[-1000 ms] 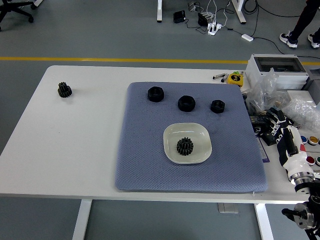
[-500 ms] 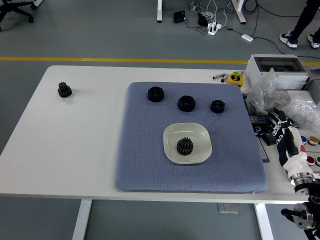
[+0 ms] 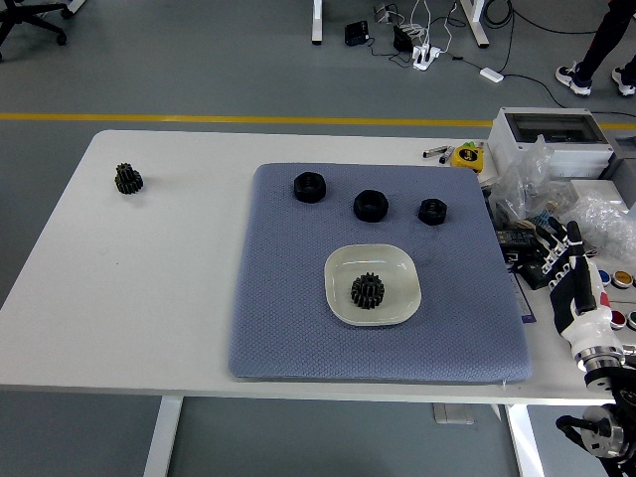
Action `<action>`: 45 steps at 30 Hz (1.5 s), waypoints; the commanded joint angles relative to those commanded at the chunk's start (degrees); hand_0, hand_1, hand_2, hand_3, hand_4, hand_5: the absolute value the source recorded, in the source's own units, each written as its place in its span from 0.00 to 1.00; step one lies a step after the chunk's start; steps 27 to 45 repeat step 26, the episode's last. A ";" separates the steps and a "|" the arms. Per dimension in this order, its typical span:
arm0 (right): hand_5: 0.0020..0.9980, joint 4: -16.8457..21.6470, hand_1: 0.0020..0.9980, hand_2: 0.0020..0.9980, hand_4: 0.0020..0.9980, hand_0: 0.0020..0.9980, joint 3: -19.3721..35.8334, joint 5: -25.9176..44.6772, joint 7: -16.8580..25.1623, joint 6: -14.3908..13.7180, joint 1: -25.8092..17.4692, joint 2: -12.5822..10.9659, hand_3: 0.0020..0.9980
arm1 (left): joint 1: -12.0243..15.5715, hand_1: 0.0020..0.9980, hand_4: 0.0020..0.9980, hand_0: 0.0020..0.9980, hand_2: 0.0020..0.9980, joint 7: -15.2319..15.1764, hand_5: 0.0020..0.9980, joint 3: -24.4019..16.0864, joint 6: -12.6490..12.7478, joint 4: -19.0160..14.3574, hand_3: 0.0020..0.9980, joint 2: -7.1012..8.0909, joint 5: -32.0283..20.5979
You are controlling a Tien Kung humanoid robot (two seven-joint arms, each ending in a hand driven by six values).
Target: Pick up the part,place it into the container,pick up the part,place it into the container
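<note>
Head view, change: the right hand has drawn back toward 5 o'clock at the bench edge; parts unmoved.
Meaning: likely one placement done, with a gear in the white dish; second gear waits at 10 o'clock.
Hand pose: roughly horizontal, fingers spread wide, empty.

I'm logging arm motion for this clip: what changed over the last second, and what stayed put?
Only the right robot hand moved: it drifted slightly toward the table's near edge at the right side, fingers spread, holding nothing. Nothing was grasped or released. The gear in the white dish, the three black nuts on the grey mat and the lone gear at far left kept their places.
</note>
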 joint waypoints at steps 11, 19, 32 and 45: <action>1.00 -0.06 0.87 0.90 1.00 0.91 0.02 1.76 0.16 -0.06 -0.04 0.08 0.93 | 0.33 0.67 0.59 0.65 0.63 0.29 0.50 -0.73 -0.11 0.01 0.56 0.08 1.13; 1.00 -0.34 0.85 0.89 1.00 0.89 0.09 1.62 -0.63 0.70 -0.17 0.17 0.92 | 0.37 0.67 0.59 0.65 0.63 0.47 0.50 -1.14 -0.26 -0.01 0.56 0.16 2.02; 1.00 -0.33 0.83 0.88 1.00 0.85 0.44 1.31 -1.23 0.97 -0.02 0.21 0.92 | 0.22 0.67 0.59 0.65 0.63 0.34 0.50 -0.90 -0.24 -0.02 0.56 0.18 1.65; 1.00 -0.33 0.83 0.88 1.00 0.85 0.44 1.31 -1.23 0.97 -0.02 0.21 0.92 | 0.22 0.67 0.59 0.65 0.63 0.34 0.50 -0.90 -0.24 -0.02 0.56 0.18 1.65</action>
